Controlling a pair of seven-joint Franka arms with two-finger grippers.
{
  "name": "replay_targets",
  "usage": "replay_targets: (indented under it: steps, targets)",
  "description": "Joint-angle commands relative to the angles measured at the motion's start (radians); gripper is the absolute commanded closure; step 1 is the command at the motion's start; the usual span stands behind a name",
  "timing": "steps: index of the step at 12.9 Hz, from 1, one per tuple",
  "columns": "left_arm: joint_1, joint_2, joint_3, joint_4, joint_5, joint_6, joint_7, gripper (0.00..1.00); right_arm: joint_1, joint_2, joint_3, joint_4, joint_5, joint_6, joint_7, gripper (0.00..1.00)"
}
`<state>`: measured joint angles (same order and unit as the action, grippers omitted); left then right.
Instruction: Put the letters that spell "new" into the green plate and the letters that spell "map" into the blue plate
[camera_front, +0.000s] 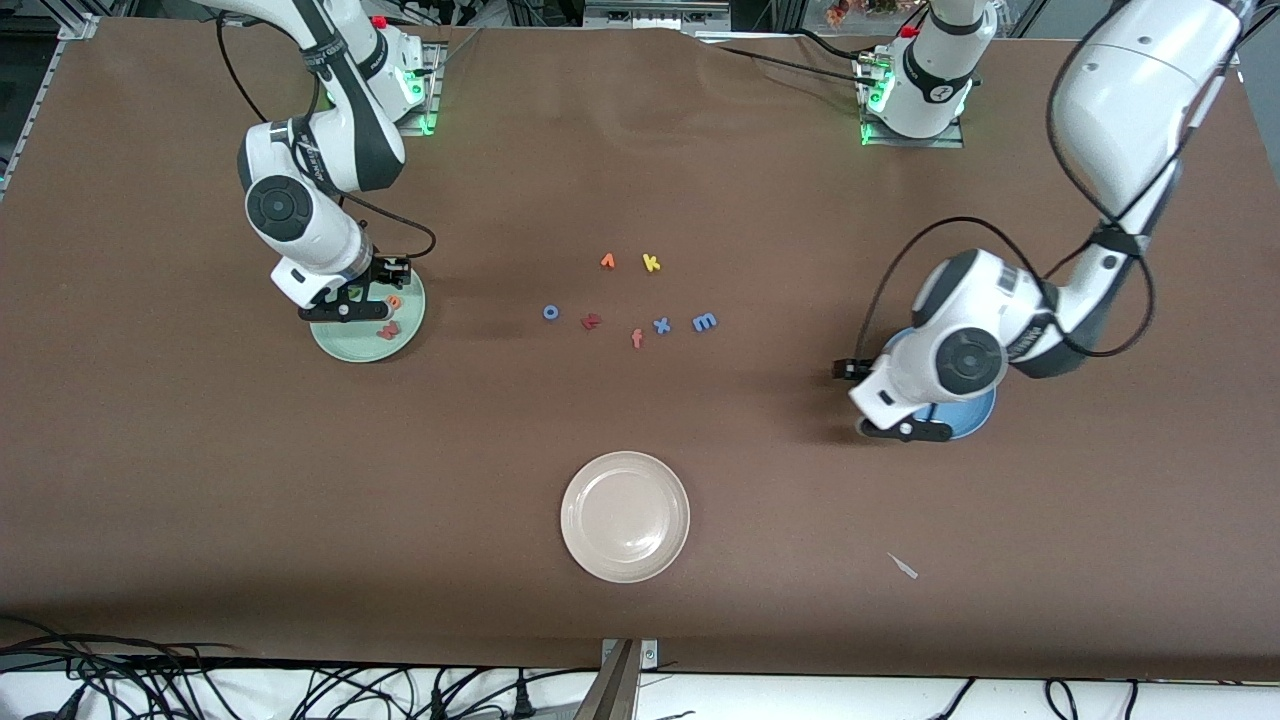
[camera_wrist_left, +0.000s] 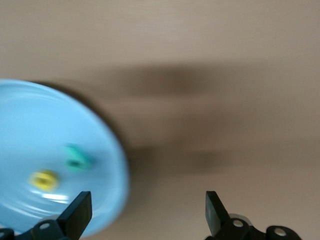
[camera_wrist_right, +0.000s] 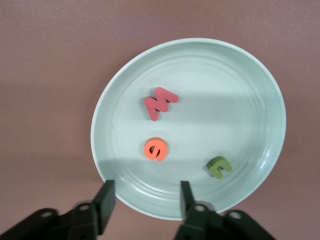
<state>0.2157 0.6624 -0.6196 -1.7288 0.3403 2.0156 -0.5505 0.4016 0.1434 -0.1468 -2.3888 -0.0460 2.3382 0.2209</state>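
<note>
In the wrist views only: open left gripper over blue plate, open right gripper over green plate.

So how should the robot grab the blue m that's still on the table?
From straight above, I'd guess: the m lies flat, so fingers should pinch across its thin outer edges. The x sits close beside it toward the right arm's end, so keep the pinch clear of that.

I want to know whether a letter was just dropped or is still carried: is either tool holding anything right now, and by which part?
Nothing is held. The right tool is open and empty over the green plate; the left tool is open and empty at the blue plate's edge.
</note>
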Motion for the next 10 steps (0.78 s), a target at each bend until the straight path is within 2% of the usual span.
replay_targets:
  steps: [1, 3, 6, 8, 10]
  targets:
    - [-0.09, -0.004, 0.011, -0.009, -0.04, 0.051, -0.232, 0.0, 0.005, -0.05, 0.001, 0.049, 0.002, -0.064, -0.008, 0.0]
    - [-0.163, 0.0, 0.012, -0.02, -0.04, 0.109, -0.374, 0.0, 0.005, -0.041, 0.004, 0.188, 0.002, -0.211, -0.008, 0.0]
    - [-0.248, 0.0, 0.015, -0.104, -0.021, 0.285, -0.521, 0.0, 0.003, -0.022, 0.003, 0.432, 0.003, -0.445, 0.001, 0.0]
    - [-0.298, 0.013, 0.021, -0.104, -0.012, 0.301, -0.577, 0.0, -0.018, -0.03, -0.017, 0.555, 0.006, -0.48, -0.025, 0.0]
    - [-0.328, 0.035, 0.021, -0.107, 0.031, 0.33, -0.644, 0.0, -0.085, -0.073, -0.013, 0.612, 0.002, -0.519, -0.026, 0.0]
